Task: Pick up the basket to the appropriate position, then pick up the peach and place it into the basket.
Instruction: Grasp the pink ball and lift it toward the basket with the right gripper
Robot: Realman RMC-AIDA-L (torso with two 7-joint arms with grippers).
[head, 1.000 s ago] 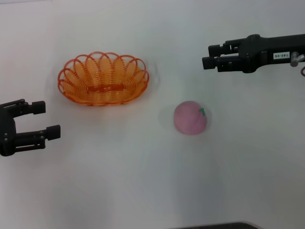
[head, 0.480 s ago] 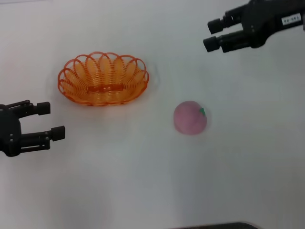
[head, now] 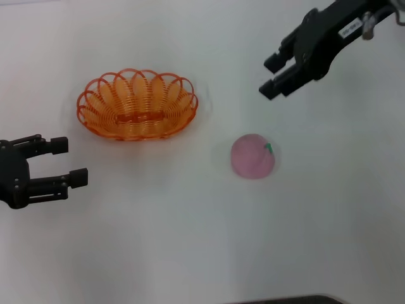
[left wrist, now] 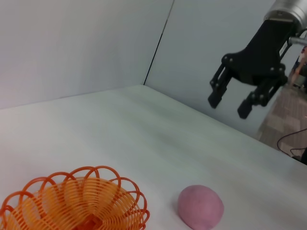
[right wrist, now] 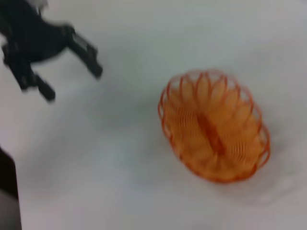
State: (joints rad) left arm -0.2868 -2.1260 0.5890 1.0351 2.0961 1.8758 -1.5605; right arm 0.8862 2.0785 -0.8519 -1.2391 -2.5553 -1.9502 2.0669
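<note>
Table [head: 190,240], white, smooth and matte, is carrying everything, and nothing is lifted yet, so the first step, taking up the basket, looks not yet begun. Basket [head: 137,104], an oval of glossy orange plastic loops with a scalloped rim and ribbed open sides, is sitting flat on the table, the landmark here. Right pincer [head: 273,76] is hanging in the air well to the right of the basket, its two black fingers standing apart and holding nothing. Left pincer [head: 68,161] is waiting nearer the robot than the basket, toward its left end, its fingers likewise spread and empty. Peach [head: 252,156], round, pink and dull-skinned with a small green leaf mark, is lying right of the basket and nearer the robot, well apart from it. Next move probably calls for one pincer closing on the thin looped rim.
</note>
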